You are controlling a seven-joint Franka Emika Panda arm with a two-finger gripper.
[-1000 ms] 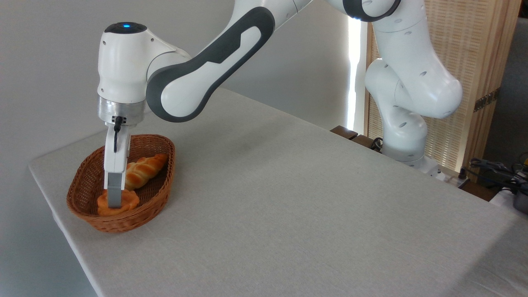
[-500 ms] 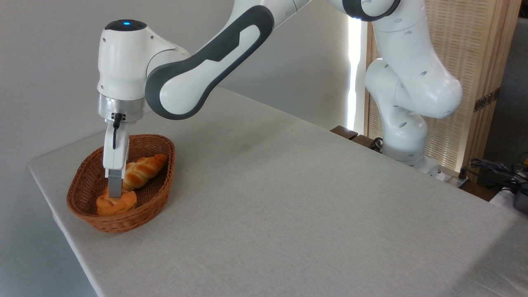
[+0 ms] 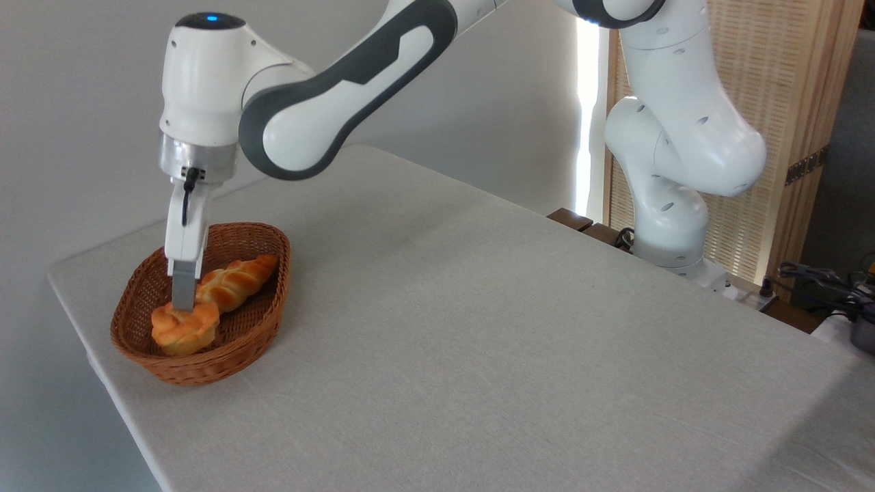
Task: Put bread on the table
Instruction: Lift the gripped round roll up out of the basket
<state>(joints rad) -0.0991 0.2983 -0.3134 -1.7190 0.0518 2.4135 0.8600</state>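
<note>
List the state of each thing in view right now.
end effector: shut at the top of the bun, above the basket.
bun: not gripped, resting inside the basket.
braided loaf: lying in the basket.
basket: upright on the table.
table: no bread on it yet.

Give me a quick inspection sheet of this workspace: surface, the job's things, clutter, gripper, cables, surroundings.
Surface: table with a light grey cloth cover, smooth, mostly bare.
Job's things: bread, the small round bun, lying in the near end of the wicker basket, not yet on the table.
Clutter: braided loaf lying in the basket; nothing else seen on the cloth.
Gripper: gripper pointing down at a slant, fingers closed at the top of the bun.
Cables: short black cable at the wrist; loose cables and gear beyond the table's right edge.
Surroundings: plain wall behind, slatted wooden screen behind the arm's base.
</note>
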